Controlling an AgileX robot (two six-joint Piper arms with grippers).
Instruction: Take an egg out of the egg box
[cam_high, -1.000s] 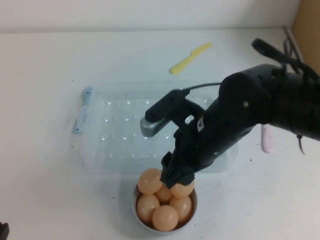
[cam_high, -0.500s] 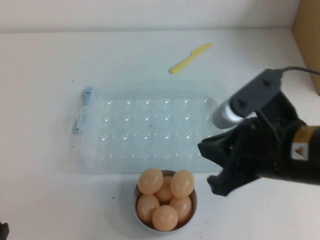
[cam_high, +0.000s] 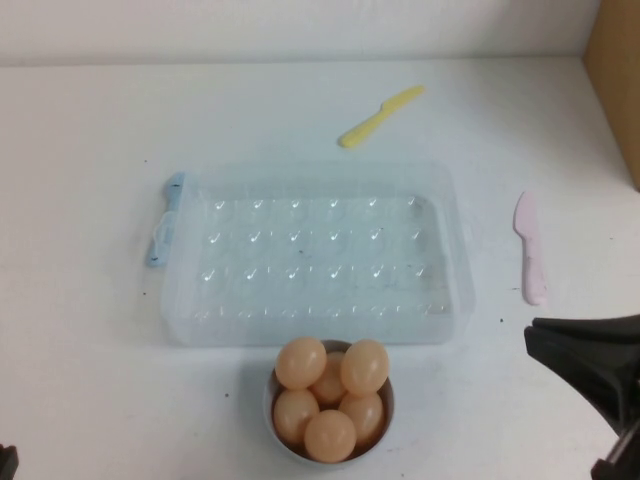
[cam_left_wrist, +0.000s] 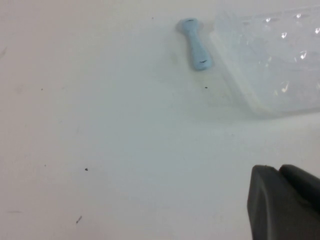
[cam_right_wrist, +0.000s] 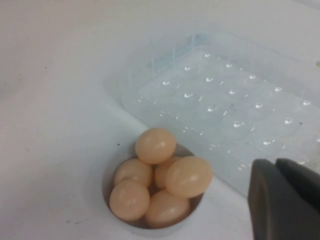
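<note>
The egg box is a clear dimpled tray with a light blue clip at its left end, and no egg shows in it. Several peach-tan eggs are heaped in a small round grey metal bowl just in front of it. My right gripper is shut and empty at the table's front right, apart from the bowl. In the right wrist view its tips show beside the eggs and the box. My left gripper is shut and empty, at the front left corner.
A yellow plastic knife lies behind the box. A pink plastic knife lies to its right. A brown board stands at the back right edge. Bare white tabletop surrounds the bowl.
My right arm has pulled back from over the bowl to the front right corner. The egg it was on one second ago now rests on top of the heap in the bowl.
</note>
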